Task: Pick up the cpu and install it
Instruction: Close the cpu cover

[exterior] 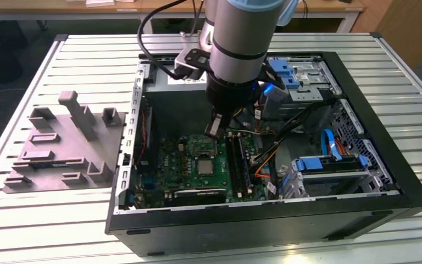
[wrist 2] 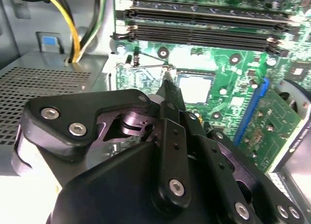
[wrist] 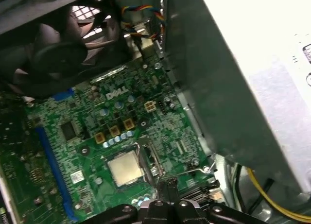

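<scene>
The cpu (exterior: 206, 165) lies flat in the socket of the green motherboard (exterior: 178, 165) inside the open computer case, its dull silver top bare. Both wrist views show the cpu (wrist 2: 194, 88) (wrist: 125, 168) lying apart from the fingers. My gripper (exterior: 217, 129) hangs above the board just beside the socket. Its dark fingers come together to a narrow tip (wrist 2: 170, 85) (wrist: 167, 186) with nothing between them. A thin wire socket lever (wrist: 204, 169) sticks out next to the tip.
The grey moulded fixture (exterior: 64, 148) with upright posts stands on the slatted table at the exterior view's left. Memory slots (wrist 2: 204, 29), yellow cables (wrist 2: 73, 29), a case fan (wrist: 63, 49), drive cages with blue tabs (exterior: 328, 165) and the case walls (exterior: 270, 220) crowd the board.
</scene>
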### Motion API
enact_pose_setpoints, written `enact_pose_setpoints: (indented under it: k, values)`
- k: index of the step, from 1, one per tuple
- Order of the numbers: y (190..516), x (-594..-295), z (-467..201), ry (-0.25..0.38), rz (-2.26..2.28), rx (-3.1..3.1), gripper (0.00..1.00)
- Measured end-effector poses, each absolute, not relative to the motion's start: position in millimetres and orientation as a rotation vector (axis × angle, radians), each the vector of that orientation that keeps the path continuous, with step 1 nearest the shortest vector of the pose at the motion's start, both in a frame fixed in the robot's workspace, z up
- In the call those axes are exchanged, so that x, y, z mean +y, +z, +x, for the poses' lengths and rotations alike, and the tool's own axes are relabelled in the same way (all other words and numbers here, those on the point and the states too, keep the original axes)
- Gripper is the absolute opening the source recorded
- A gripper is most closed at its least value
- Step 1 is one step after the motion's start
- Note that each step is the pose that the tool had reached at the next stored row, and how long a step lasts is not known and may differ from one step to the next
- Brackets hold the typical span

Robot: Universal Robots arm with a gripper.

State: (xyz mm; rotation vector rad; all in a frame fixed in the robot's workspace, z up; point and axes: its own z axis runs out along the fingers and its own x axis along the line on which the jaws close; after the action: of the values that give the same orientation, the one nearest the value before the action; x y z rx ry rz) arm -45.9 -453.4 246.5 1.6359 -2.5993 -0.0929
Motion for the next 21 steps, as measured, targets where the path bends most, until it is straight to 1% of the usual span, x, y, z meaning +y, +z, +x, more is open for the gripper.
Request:
enact_pose_setpoints:
  k: [10, 21]
  values:
    - [246.1, -455.4, -46.8, 0.033, 1.606, -2.559, 0.11]
    - [245.9, -457.1, -47.6, 0.035, 1.606, -2.557, 0.11]
